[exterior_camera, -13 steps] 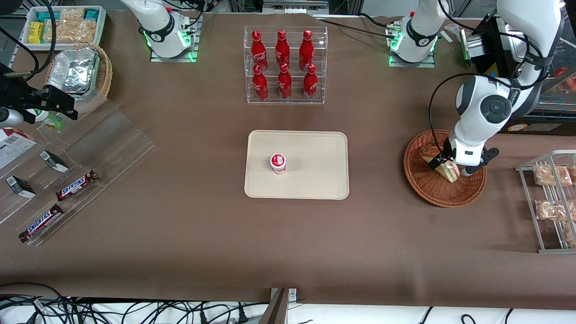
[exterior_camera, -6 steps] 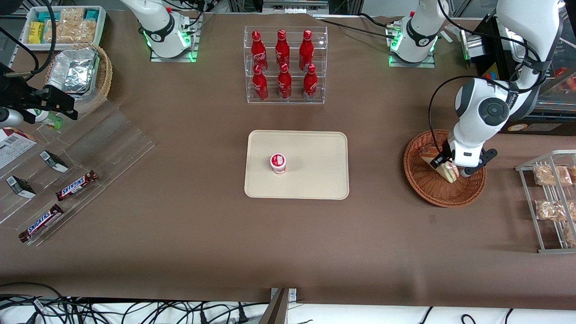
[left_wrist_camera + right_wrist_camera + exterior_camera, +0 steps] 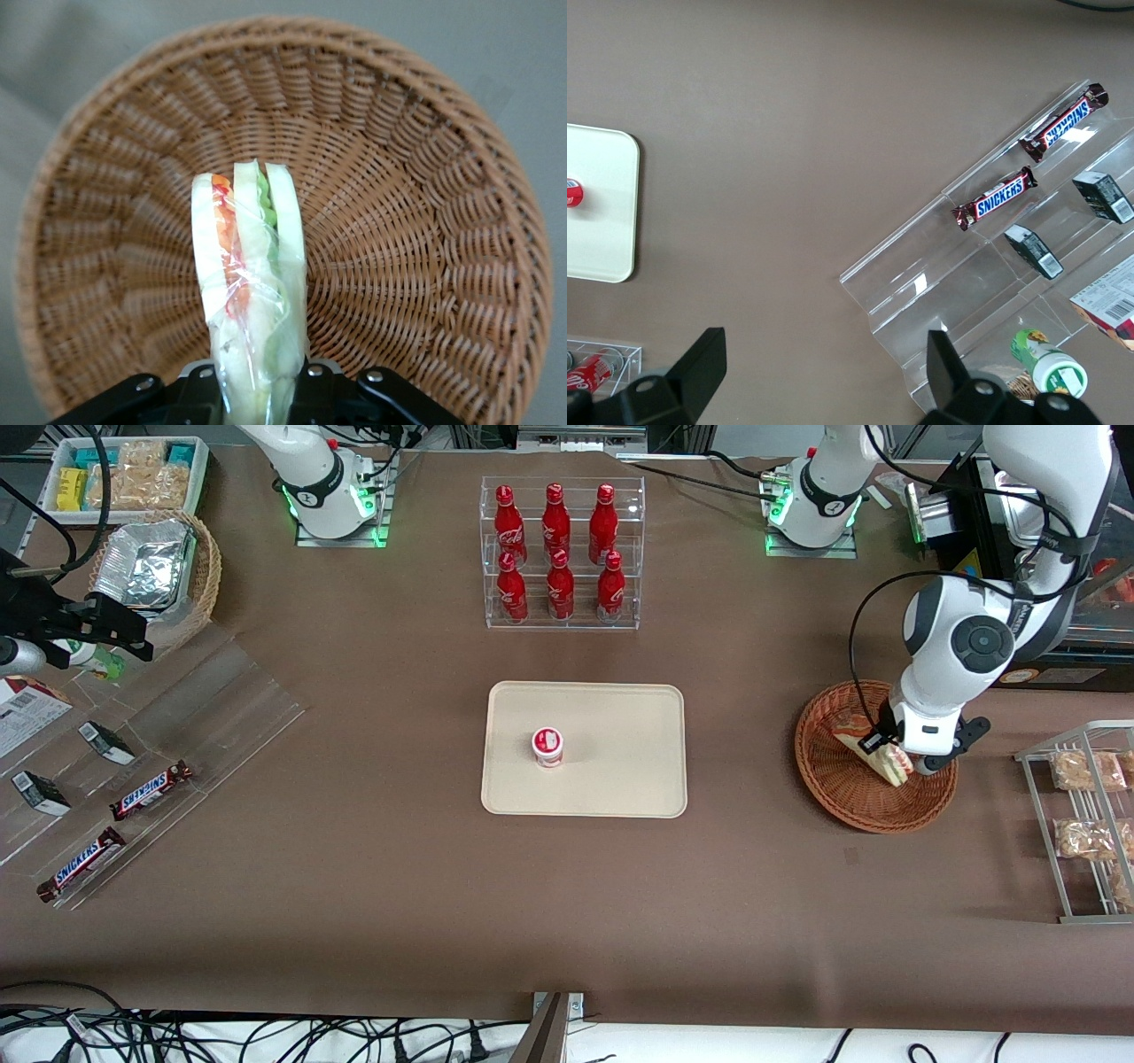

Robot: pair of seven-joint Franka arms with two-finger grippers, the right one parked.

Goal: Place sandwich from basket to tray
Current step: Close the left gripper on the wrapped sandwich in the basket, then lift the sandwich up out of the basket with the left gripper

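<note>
The sandwich (image 3: 886,760), a plastic-wrapped wedge with pale bread and red and green filling, is held between the fingers of my left gripper (image 3: 897,758) in the reddish-brown wicker basket (image 3: 842,788). In the left wrist view the gripper (image 3: 257,394) is shut on the sandwich (image 3: 250,283), which rests on the basket's woven floor (image 3: 399,230). No other sandwich lies in the basket. The cream tray (image 3: 620,779) lies mid-table toward the parked arm, with a small red-and-white cup (image 3: 547,746) on it.
A clear rack of red bottles (image 3: 561,553) stands farther from the camera than the tray. A wire rack with snack bags (image 3: 1085,815) lies at the working arm's end. A clear stepped stand with chocolate bars (image 3: 151,788) and a tan foil-packet basket (image 3: 159,576) lie at the parked arm's end.
The left gripper, shut on the sandwich, has shifted slightly toward the working arm's end, and its wrist has turned a little over the basket.
</note>
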